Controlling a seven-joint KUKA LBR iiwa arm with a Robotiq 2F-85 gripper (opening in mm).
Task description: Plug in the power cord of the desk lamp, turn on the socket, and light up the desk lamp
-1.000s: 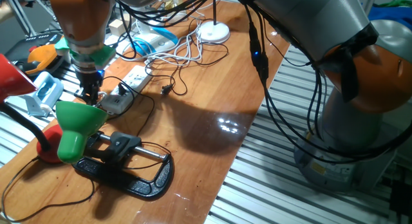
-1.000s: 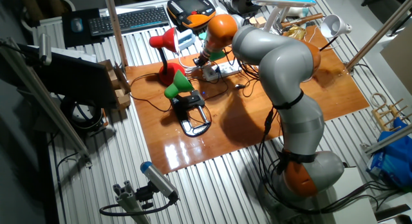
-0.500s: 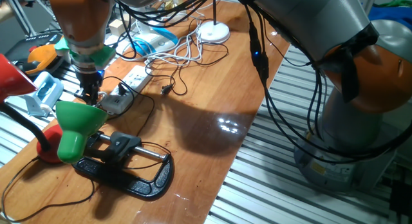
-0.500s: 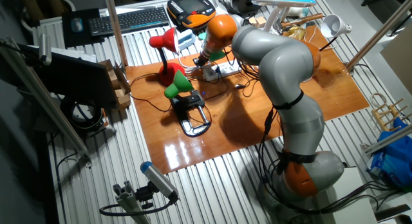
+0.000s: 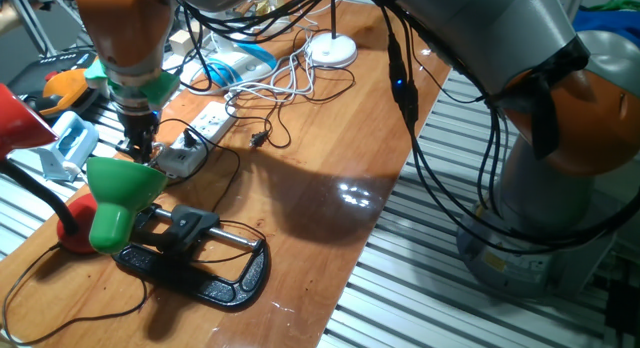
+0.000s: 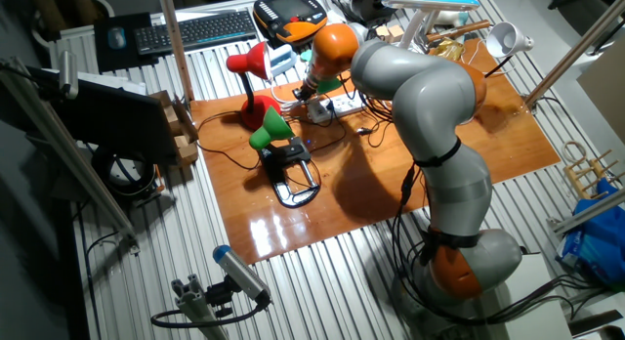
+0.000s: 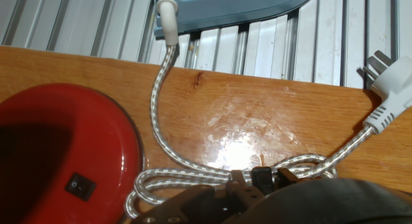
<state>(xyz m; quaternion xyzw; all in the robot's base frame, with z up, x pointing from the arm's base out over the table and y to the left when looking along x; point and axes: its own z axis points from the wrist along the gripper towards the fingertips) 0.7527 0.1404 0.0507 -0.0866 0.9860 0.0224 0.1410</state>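
From one fixed view, the hand [image 5: 140, 146] points down at the end of the socket [image 5: 200, 128], which lies on the wooden surface [image 5: 320, 188] beside a green lamp [image 5: 120, 193]; whether its fingers are apart cannot be told. The other fixed view adds a red lamp [image 6: 250, 71] and a keyboard [image 6: 200, 27] beyond. The hand view shows a red lamp base [image 7: 64, 153], a braided cord [image 7: 193, 166] and a white plug [image 7: 389, 89].

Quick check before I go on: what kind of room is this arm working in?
Most likely a robotics lab or workshop. The wooden table sits on slotted aluminium rails, a keyboard and an orange handheld robot controller lie at the back, and loose cables and lamps crowd the table.
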